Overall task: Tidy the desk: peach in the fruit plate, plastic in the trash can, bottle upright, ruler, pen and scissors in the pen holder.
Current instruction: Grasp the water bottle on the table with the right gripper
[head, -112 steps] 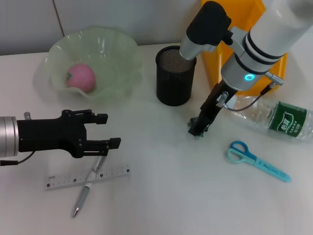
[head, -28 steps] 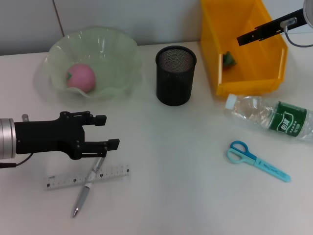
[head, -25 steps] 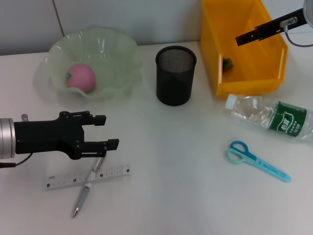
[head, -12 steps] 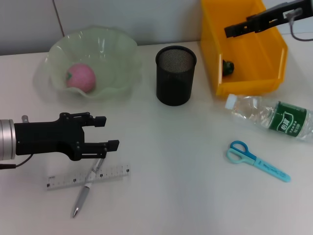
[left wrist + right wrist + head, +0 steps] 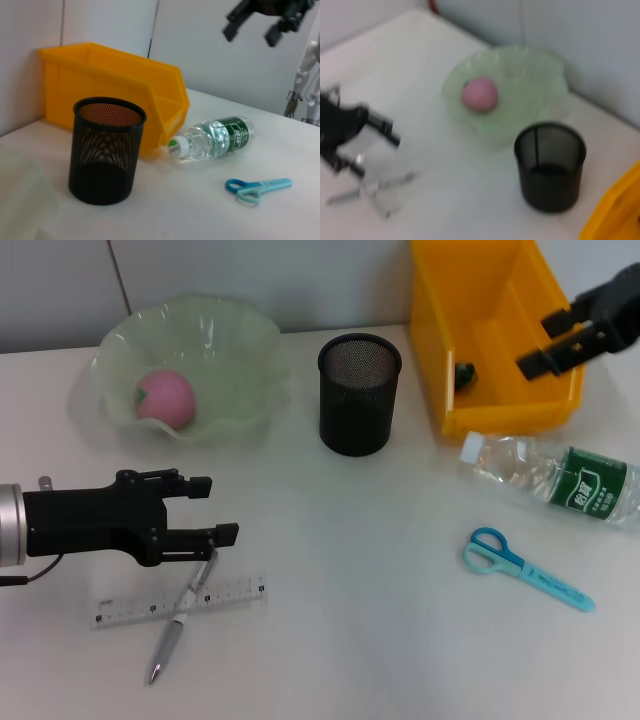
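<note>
A: Right tool (image 5: 566, 338)?

B: Fingers apart, empty, above the bin (image 5: 432, 310) at the far right corner; the dark plastic (image 5: 464, 372) lies inside, likely just dropped.

A: Left tool (image 5: 205, 508)?

B: Fingers apart, poised over the crossed pen (image 5: 180, 618) and ruler (image 5: 120, 609), near left edge.
</note>
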Robot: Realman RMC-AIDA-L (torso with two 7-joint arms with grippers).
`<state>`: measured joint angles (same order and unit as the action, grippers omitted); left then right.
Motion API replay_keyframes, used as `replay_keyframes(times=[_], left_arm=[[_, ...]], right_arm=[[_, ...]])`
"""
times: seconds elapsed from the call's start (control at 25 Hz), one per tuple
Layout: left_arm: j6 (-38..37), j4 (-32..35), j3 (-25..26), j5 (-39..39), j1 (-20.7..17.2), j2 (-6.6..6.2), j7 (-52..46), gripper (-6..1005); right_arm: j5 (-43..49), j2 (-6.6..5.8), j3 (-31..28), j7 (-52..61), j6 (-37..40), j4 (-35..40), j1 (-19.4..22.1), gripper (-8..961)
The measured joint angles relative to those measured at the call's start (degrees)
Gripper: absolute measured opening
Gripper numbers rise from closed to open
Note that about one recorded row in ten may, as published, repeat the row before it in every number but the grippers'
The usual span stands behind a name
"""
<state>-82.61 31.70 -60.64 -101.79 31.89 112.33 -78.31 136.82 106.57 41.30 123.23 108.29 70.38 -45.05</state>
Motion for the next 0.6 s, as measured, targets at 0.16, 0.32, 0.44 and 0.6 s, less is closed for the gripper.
replay_keyframes(times=[0.16,0.32,0.44,0.6], left_arm=[[0.00,0.10,0.89,-0.01,-0.04,0.01,-0.66,788],[0.04,0.12,0.95,0.10,-0.15,0.05,-1.16,788],[0.07,0.12,1.57,0.13,-0.24,0.20,-1.40,788],[0.04,0.12,2.36,-0.12,-0.29,0.31,-1.41,787]], right_arm=[[8.23,-0.62,0.36,-2.68,4.46,-0.53,-3.09,821],[13.47,-0.65,1.08,-4.60,5.11,-2.08,-4.26,821],[16.54,-0.50,2.27,-6.15,4.62,-3.31,-4.52,821],[20.58,-0.25,3.87,-7.88,1.86,-5.99,-4.61,821]])
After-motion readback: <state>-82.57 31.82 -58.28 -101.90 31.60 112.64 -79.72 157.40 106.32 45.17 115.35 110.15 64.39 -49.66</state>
